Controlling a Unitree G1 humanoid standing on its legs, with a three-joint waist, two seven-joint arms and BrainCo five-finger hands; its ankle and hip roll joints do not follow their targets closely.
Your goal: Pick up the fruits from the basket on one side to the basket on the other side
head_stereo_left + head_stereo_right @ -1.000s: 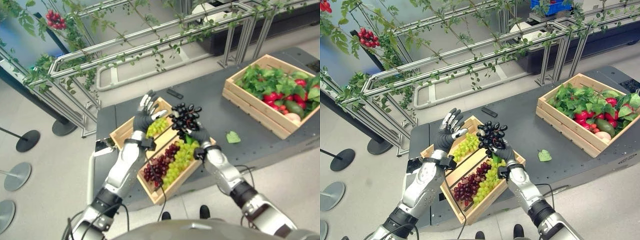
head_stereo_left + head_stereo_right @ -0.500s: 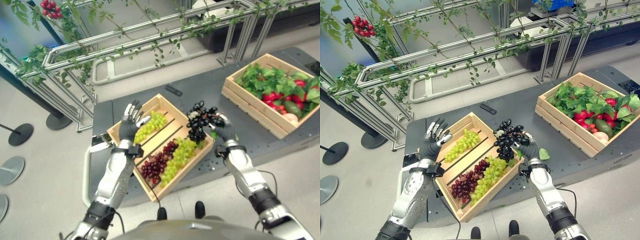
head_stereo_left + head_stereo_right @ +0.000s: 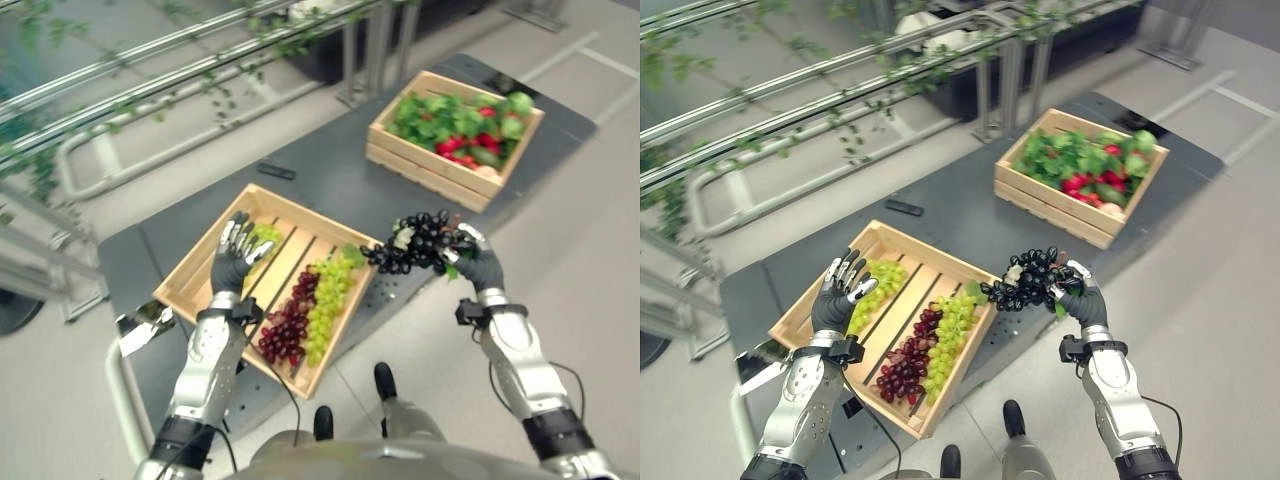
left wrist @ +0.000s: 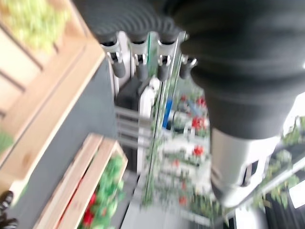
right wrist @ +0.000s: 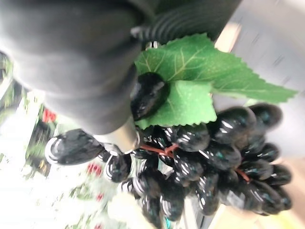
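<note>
My right hand (image 3: 482, 268) is shut on a bunch of black grapes (image 3: 418, 244) with a green leaf (image 5: 190, 86), held in the air just past the right corner of the near wooden crate (image 3: 315, 213), by the table's front edge. That crate holds green grapes (image 3: 325, 303), red grapes (image 3: 284, 327) and another green bunch (image 3: 263, 235). My left hand (image 3: 235, 262) hovers open over the crate's left part, its fingers (image 4: 143, 62) straight. A second wooden crate (image 3: 420, 170) further right is full of leafy greens and red and green produce.
Both crates stand on a dark grey table (image 3: 330, 180). A small black bar-shaped object (image 3: 273, 171) lies on it behind the near crate. Metal railings with vines (image 3: 150, 70) run along behind the table.
The camera has swung, so the whole scene has shifted. My right hand has carried the black grapes rightward, from above the near crate to beyond its right corner. The left hand stays open over the crate.
</note>
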